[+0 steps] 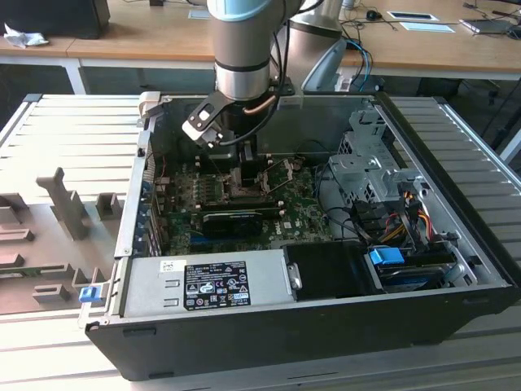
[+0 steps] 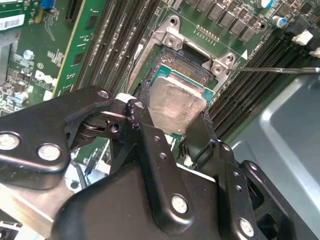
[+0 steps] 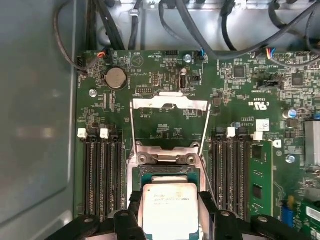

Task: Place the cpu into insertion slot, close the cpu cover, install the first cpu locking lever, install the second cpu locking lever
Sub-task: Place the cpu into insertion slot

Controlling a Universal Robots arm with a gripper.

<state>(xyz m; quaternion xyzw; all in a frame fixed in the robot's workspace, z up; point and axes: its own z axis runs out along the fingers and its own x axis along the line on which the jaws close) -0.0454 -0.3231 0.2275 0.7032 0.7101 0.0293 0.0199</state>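
This is looking like a robotics lab. A robot arm [image 1: 242, 49] is hanging over an open computer case [image 1: 285, 334] on a slatted bench [image 1: 73, 122], desks [image 1: 138, 41] standing behind.

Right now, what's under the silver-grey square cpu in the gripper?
The small square insertion slot: its dark centre and silver rim show past the flat silver-grey cpu, held in the black gripper. The part directly beneath is covered, so contact cannot be told.
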